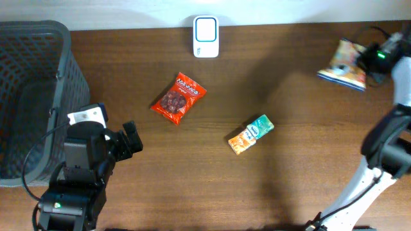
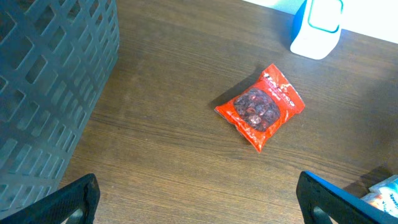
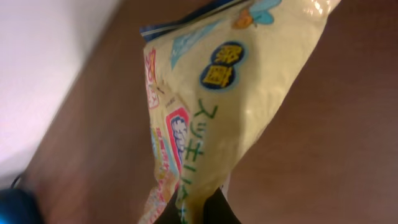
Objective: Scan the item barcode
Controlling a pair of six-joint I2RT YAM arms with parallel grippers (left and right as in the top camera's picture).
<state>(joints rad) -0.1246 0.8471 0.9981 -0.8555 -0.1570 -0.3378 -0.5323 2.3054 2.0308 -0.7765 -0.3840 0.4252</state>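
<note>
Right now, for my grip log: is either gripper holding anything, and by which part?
The right gripper holds the yellow packet, pinched at one end. The left gripper stands open, holding nothing.

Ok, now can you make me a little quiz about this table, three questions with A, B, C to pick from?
1. Where does the grey basket stand?
A) at the left end of the table
B) at its right end
C) in the middle

2. How many packets show from overhead?
A) two
B) three
C) five

3. What is the right gripper doing?
A) standing wide open
B) shut on nothing
C) shut on the yellow packet

Answers:
1 A, it fills the left end.
2 B, there are the red packet, the orange-green packet and the yellow packet.
3 C, its fingers pinch the packet's edge.
</note>
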